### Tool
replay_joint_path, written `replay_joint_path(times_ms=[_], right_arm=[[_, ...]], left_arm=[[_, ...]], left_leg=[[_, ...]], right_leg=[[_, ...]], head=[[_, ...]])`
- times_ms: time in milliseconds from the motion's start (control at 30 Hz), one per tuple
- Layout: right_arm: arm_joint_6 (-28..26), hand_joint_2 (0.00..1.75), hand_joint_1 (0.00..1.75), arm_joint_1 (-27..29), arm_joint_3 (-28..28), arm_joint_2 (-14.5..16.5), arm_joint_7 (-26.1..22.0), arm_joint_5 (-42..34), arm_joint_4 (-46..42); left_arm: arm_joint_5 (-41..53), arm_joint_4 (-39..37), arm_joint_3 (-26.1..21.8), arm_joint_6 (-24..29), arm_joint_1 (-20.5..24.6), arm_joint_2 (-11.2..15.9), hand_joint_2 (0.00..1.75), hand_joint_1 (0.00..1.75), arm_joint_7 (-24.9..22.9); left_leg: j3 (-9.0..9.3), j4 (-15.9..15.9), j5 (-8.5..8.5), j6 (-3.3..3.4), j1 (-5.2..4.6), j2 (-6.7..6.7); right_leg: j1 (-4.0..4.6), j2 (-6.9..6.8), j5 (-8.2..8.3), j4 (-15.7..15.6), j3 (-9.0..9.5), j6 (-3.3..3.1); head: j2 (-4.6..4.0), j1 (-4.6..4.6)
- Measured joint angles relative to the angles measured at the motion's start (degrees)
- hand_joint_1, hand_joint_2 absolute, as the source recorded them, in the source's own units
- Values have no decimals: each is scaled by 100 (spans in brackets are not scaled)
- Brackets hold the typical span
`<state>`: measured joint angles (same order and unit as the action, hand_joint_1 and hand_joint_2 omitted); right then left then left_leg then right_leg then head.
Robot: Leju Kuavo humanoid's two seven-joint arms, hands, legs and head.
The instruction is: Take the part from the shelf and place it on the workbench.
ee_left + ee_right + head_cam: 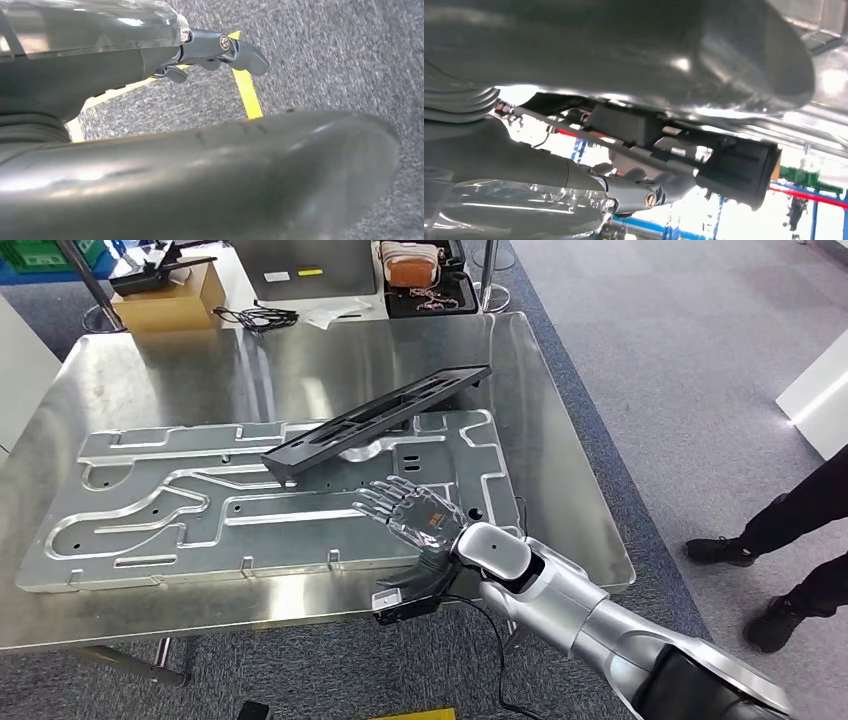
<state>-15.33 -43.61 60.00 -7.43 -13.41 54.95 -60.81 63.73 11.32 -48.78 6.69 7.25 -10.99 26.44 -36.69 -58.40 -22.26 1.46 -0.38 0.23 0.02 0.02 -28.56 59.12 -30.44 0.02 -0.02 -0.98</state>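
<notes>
A: Where does the part sit?

B: The long black plastic frame part (385, 420) lies on the large embossed sheet-metal panel (180, 505), which lies flat on the stainless steel workbench (200, 365). The part runs diagonally; its far end points toward the bench's far right corner and looks slightly raised.

A: Right hand?

B: The robot's right hand (415, 515) hovers over the near right part of the panel, just beside the part's near end and apart from it. Its fingers (385, 495) are spread and it holds nothing. In the right wrist view the black part (734, 167) shows beyond the hand (639, 192).

A: Left hand?

B: The left hand (220, 50) hangs over grey carpet (340, 60) with yellow floor tape (248, 92). Fingers look loosely extended with nothing in them (the view is mostly blocked, so low confidence).

A: Anything else around?

B: A cardboard box (170, 302) and black cables (255, 317) sit on the table behind the bench. A person's legs in dark trousers and black shoes (790, 540) stand to the right.
</notes>
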Motion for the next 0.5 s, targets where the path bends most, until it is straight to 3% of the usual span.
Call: replay_joint_path(times_ms=[67, 133, 167, 233, 267, 300, 333, 367, 400, 433, 500], right_arm=[[-16, 0, 0, 4, -4, 5, 9, 4, -6], [-28, 0, 0, 9, -4, 14, 19, 9, -6], [-37, 0, 0, 15, -5, 23, 29, 13, -6], [-55, 0, 0, 46, -6, 38, 54, 24, -5], [-61, 0, 0, 72, -7, 43, 63, 31, -4], [-62, 0, 0, 99, -7, 43, 68, 36, -4], [-63, 0, 0, 124, -8, 44, 70, 40, -4], [-63, 0, 0, 144, -11, 44, 71, 43, -4], [-63, 0, 0, 158, -18, 48, 72, 45, -4], [-64, 0, 0, 164, -30, 54, 72, 45, -7], [-72, 0, 0, 173, -65, 75, 67, 44, -13]], left_arm=[[3, 0, -1, -9, -4, -6, 0, 0, -3], [8, 0, -1, -21, -10, -7, 0, 0, -11], [11, 0, -1, -28, -12, -5, 0, 0, -20], [19, 0, -1, -48, -5, -4, 0, 0, -45], [21, 0, -1, -54, -2, -3, 0, 0, -56], [21, 0, -1, -58, 0, -3, 0, 0, -64], [21, 0, -1, -59, 1, -1, 0, 0, -68], [20, 0, -1, -60, 2, 1, 0, 0, -72], [19, 0, -1, -60, 6, 2, 0, 0, -73], [17, 0, -1, -60, 13, 4, 0, 0, -73], [15, 0, -1, -60, 22, 4, 0, 0, -71]], left_leg=[[-21, 36, 94, -74, 8, 0], [-75, -27, -12, -141, 15, -12], [-137, -198, -216, -175, 23, -17], [-323, -864, -781, -239, 62, -19], [-399, -1236, -976, -267, 80, -18], [-417, -1494, -1033, -292, 97, -18], [-351, -1575, -963, -313, 112, -17], [-188, -1451, -811, -331, 128, -17], [75, -1139, -668, -348, 146, -17], [376, -732, -632, -361, 150, -22], [768, -120, -705, -300, 134, -45]], right_leg=[[13, -2, 36, -146, 17, -44], [-17, -25, 167, -230, -32, -108], [-38, -37, 243, -267, -79, -134], [-48, -46, 376, -275, -223, -156], [-50, -47, 438, -265, -312, -146], [-55, -49, 498, -249, -403, -134], [-63, -51, 553, -228, -497, -116], [-76, -52, 604, -200, -588, -94], [-89, -51, 650, -164, -675, -65], [-94, -48, 691, -126, -754, -30], [-89, -40, 775, -78, -840, 42]], head=[[0, 0], [0, -1], [0, -1], [0, -1], [0, -1], [0, -1], [0, -1], [0, -2], [0, -2], [0, -2], [0, -1]])
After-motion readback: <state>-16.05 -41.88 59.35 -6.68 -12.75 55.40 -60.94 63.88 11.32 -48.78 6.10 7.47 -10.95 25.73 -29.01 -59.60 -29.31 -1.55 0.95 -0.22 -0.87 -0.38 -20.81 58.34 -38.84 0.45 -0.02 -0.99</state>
